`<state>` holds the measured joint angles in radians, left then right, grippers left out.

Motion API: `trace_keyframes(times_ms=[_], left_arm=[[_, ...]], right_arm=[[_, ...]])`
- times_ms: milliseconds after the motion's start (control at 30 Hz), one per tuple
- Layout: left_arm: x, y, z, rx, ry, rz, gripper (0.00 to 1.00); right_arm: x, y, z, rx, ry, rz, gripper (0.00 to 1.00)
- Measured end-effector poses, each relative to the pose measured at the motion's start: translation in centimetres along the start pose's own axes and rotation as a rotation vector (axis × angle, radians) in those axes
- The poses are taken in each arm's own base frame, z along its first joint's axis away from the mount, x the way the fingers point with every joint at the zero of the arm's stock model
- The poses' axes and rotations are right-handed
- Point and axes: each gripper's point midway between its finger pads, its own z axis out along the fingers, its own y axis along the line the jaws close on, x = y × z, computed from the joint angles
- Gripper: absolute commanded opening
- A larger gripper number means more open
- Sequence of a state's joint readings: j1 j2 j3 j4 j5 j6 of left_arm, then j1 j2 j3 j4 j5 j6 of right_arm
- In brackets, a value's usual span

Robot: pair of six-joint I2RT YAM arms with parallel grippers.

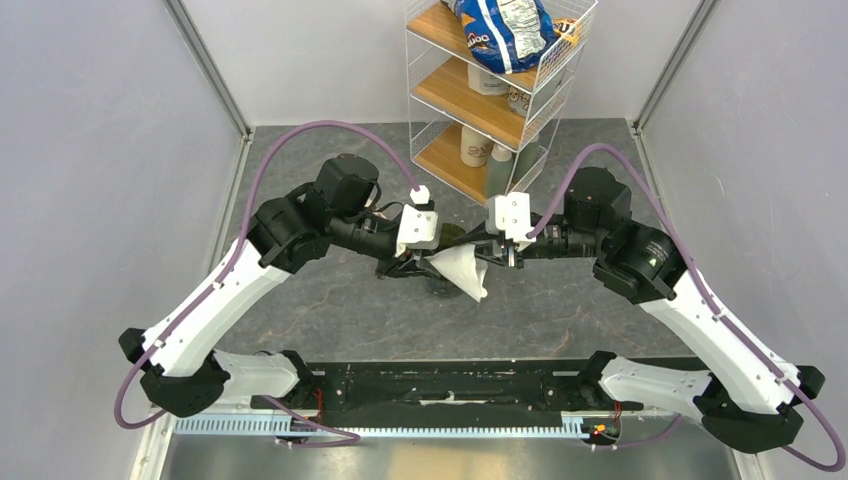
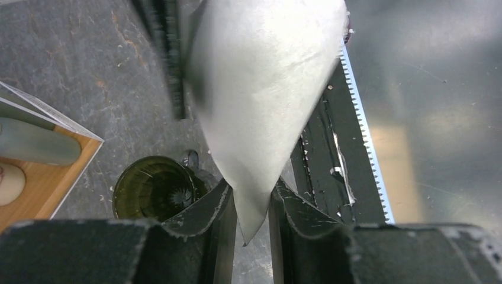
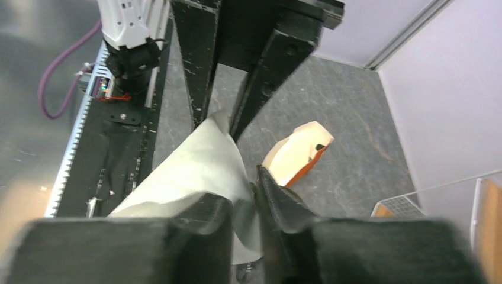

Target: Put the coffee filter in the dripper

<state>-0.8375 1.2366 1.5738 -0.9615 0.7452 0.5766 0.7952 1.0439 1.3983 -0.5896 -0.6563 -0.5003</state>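
Observation:
The coffee filter (image 1: 462, 270), a white paper cone, hangs in the air between my two grippers at the table's middle. My left gripper (image 1: 425, 265) is opening around its pointed tip; in the left wrist view the filter (image 2: 266, 89) fans out away from that gripper (image 2: 251, 201). My right gripper (image 1: 490, 255) is shut on the wide edge of the filter (image 3: 195, 171), which drapes over one finger (image 3: 216, 207). The dripper (image 2: 155, 189), a dark olive cup with a small handle, stands on the table below and just beyond the filter, partly hidden in the top view (image 1: 455, 236).
A wire rack with wooden shelves (image 1: 490, 90) stands at the back and holds a blue bag (image 1: 505, 30) and cups. A tan flat packet with an orange end (image 3: 296, 152) lies on the table. A black rail (image 1: 440, 385) runs along the near edge.

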Motion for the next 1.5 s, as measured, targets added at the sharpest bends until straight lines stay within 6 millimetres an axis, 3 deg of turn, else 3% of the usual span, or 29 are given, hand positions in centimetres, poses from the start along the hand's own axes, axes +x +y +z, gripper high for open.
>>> trace_keyframes(times_ms=[33, 100, 200, 267, 433, 533, 667, 800, 900, 1033, 1167, 1367, 1500], left_arm=[[0.1, 0.0, 0.0, 0.001, 0.002, -0.01, 0.51], [0.1, 0.0, 0.1, -0.002, 0.005, -0.028, 0.71], [0.2, 0.7, -0.3, -0.038, 0.004, -0.072, 0.88], [0.1, 2.1, -1.4, -0.11, -0.015, -0.117, 0.91], [0.5, 7.5, -7.5, -0.453, -0.104, -0.204, 0.91], [-1.3, 8.0, -9.9, -0.557, -0.168, -0.154, 0.89], [-2.6, 7.4, -10.8, -0.571, -0.2, -0.101, 0.89], [-2.7, 6.6, -10.3, -0.537, -0.181, -0.014, 0.83], [-3.0, 4.7, -8.7, -0.442, -0.123, 0.123, 0.75], [-5.4, 3.1, -7.2, -0.331, -0.048, 0.346, 0.71], [-6.9, 3.0, -5.8, -0.285, 0.025, 0.512, 0.71], [-5.0, 4.4, -3.0, -0.239, 0.192, 0.617, 0.67], [-3.1, 5.3, -2.1, -0.22, 0.285, 0.651, 0.64]], right_arm=[[0.0, 0.1, 0.0, -0.005, 0.0, -0.014, 0.0], [0.0, 0.4, 0.0, -0.013, 0.003, -0.023, 0.0], [0.2, 0.1, -0.2, 0.014, 0.018, -0.012, 0.0], [0.5, -0.4, -0.4, 0.056, 0.038, 0.025, 0.0], [2.3, -3.2, -1.2, 0.278, 0.114, 0.254, 0.0], [4.1, -5.1, -1.6, 0.435, 0.152, 0.447, 0.0], [6.7, -7.1, -2.0, 0.607, 0.201, 0.632, 0.0], [8.2, -8.2, -2.1, 0.723, 0.233, 0.753, 0.0], [8.9, -8.6, -2.2, 0.78, 0.245, 0.818, 0.0], [9.8, -8.9, -1.8, 0.813, 0.268, 0.868, 0.0], [10.8, -8.9, -1.1, 0.817, 0.296, 0.899, 0.0], [10.8, -8.2, -0.6, 0.785, 0.307, 0.907, 0.0], [10.6, -7.9, -0.3, 0.761, 0.307, 0.907, 0.0]])
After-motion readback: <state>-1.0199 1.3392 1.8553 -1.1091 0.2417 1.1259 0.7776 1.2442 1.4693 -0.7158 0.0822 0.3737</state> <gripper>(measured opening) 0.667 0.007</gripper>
